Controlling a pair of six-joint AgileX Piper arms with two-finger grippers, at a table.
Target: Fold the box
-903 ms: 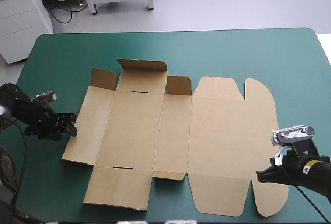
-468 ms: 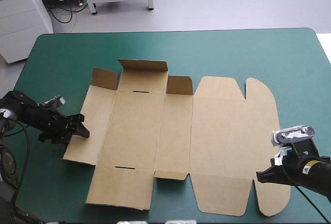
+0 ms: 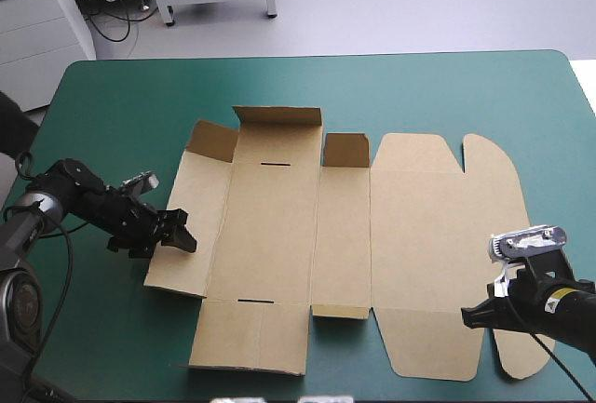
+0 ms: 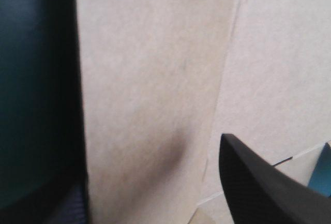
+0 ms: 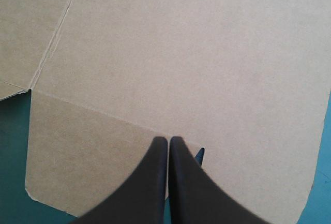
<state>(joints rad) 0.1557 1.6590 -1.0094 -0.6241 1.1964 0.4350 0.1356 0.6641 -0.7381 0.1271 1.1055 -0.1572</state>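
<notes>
- The high view gives you the whole box (image 3: 345, 245): a brown sheet lying flat on the teal-green table (image 3: 121, 96), with the short flaps (image 3: 277, 116) on its far edge tipped up.
- The left gripper (image 3: 177, 238) sits at the box's left edge. The left wrist view tells you its fingers (image 4: 264, 182) are spread apart.
- The right gripper (image 3: 467, 315) is over the box's near right corner. Its wrist view shows the fingers pressed together beside a notch (image 5: 199, 155).
- The yellow label (image 3: 551, 305) on the right arm is way too small to read.
</notes>
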